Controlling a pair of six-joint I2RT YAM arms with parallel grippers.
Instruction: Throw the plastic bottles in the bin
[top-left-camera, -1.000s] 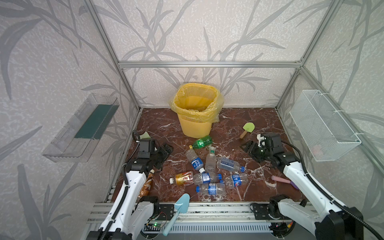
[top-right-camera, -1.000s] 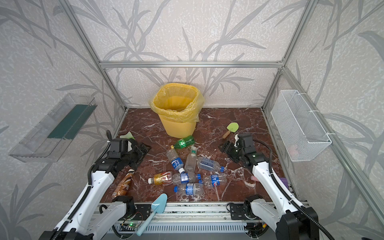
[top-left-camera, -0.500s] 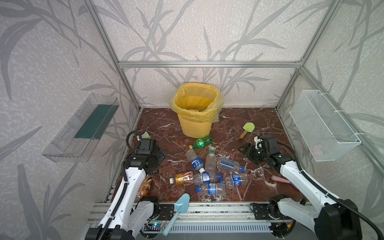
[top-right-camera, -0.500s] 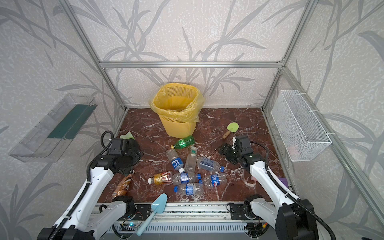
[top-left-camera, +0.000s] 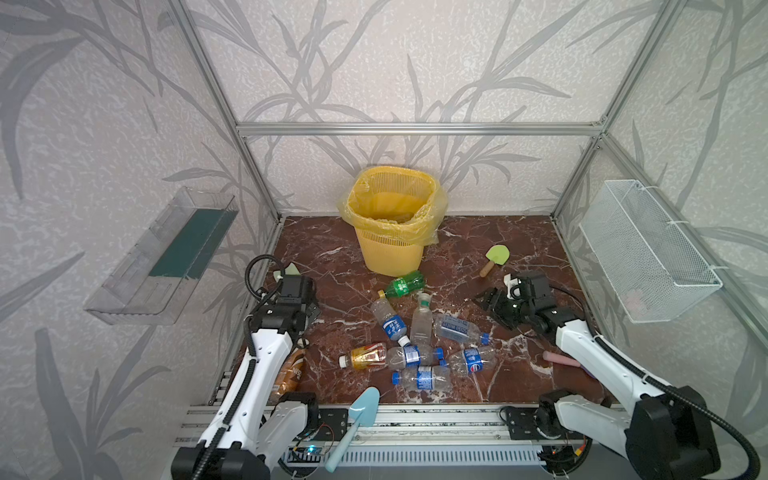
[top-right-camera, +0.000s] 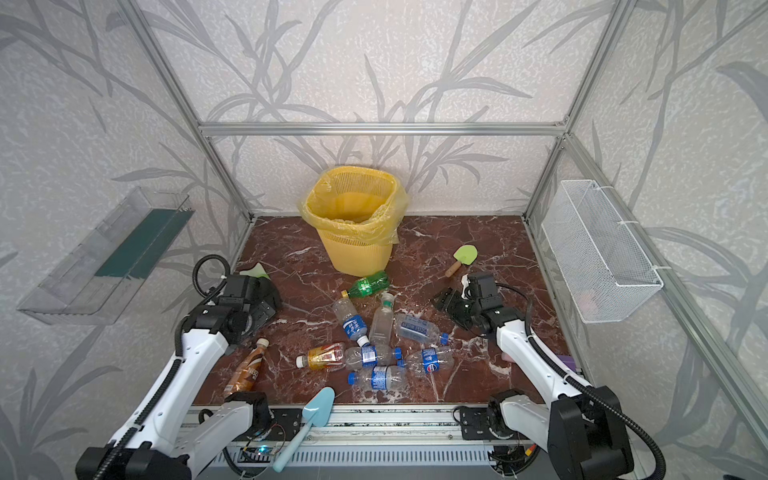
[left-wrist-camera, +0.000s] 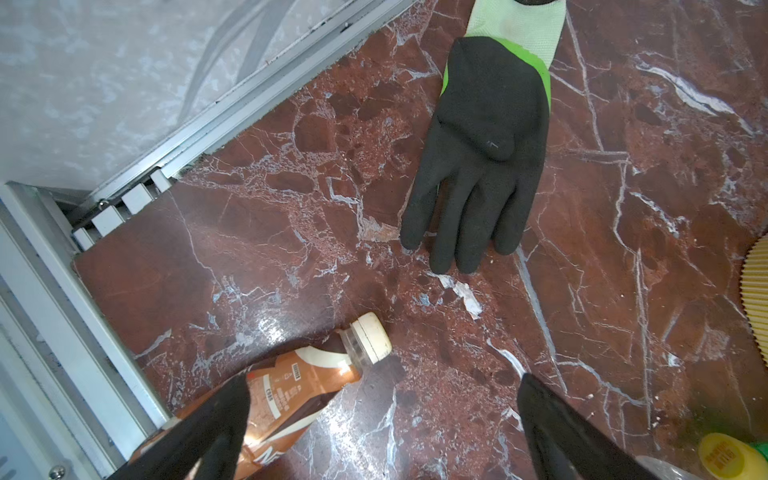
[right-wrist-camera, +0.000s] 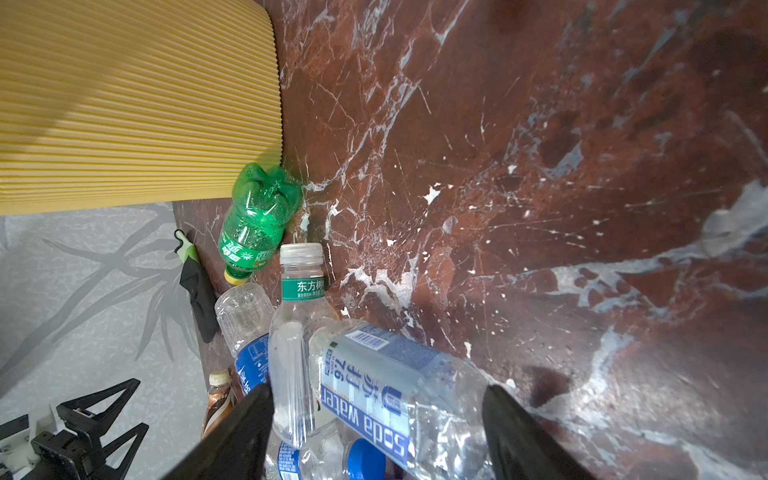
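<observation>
We see the left gripper released: jaws spread wide, empty, pointing down at the marble floor. One finger overlaps the brown coffee bottle in the left wrist view, and we can't tell if it touches. That bottle lies on its side at the floor's 8 o'clock edge, by the rail. A work glove lies flat at 10 o'clock, and it's not ours to bin.

The right gripper has its jaws parted with nothing clamped. It sits at 3 o'clock, aimed at the soda water bottle. In both top views it's near that bottle but apart from it. The soda water bottle lies on its side against the clear bottle with a green band.

Going outward, the pile sits from centre toward 6 o'clock. It holds three blue-labelled clear bottles, the orange-labelled bottle and the Pepsi bottle. The green bottle lies just beside the base of the bin. The bin stands upright at 12 o'clock against the back wall. The green paddle at 2 o'clock and the toy shovel at 6 o'clock on the rail are distractors.

For progress, we count nine bottles on the floor and none in a grip. We can't make out any bottles inside the bag-lined bin. As we judge it, nearly all the work is left. Both arms look set up for a pick, brown coffee on the left and soda water on the right.
</observation>
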